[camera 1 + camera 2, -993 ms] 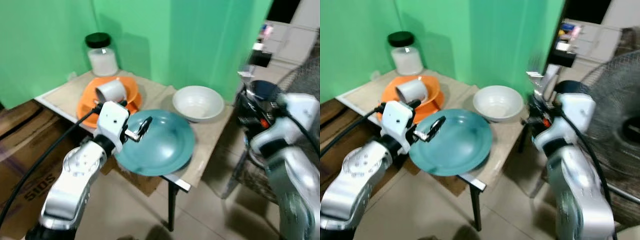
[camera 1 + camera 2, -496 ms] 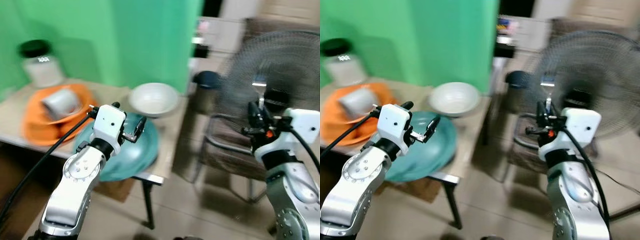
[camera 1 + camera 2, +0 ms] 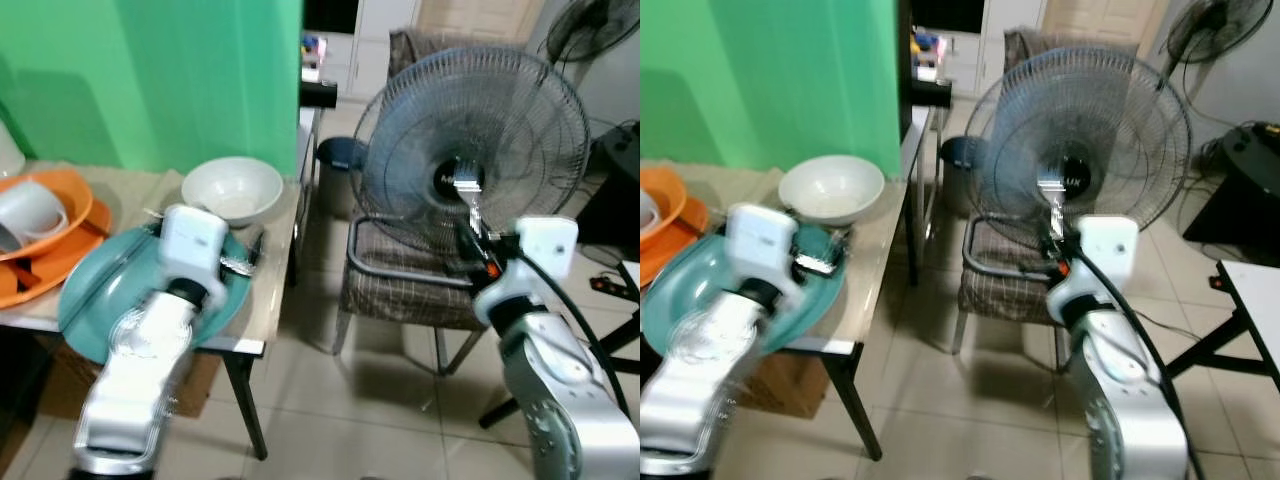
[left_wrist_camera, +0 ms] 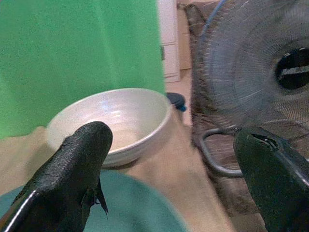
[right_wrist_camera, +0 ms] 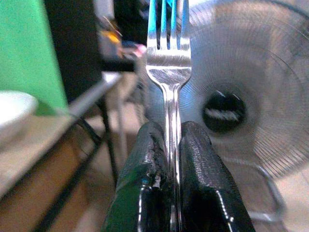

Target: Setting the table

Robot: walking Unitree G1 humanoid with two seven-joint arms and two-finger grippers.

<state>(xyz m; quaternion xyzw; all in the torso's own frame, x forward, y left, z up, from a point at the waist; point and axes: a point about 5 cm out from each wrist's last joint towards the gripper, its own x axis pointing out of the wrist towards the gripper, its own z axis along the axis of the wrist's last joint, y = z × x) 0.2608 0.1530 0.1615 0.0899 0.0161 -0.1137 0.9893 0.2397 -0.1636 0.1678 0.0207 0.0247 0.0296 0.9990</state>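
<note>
A teal plate lies at the front of the small table, with a white bowl just behind it. My left gripper hovers open over the plate's right rim; in the left wrist view its black fingers frame the bowl. My right gripper is raised to the right of the table, in front of a fan, and is shut on a silver fork held upright, tines up. In the right wrist view the fork stands between the closed fingers.
Orange plates with a white cup lying on them sit at the table's left. A large standing fan and a brown chair stand right of the table. A green screen backs the table. Tiled floor lies in front.
The camera has swung right, so the table has shifted to the left and the fan has come into view. The left gripper stays over the plate; the right still holds the fork.
</note>
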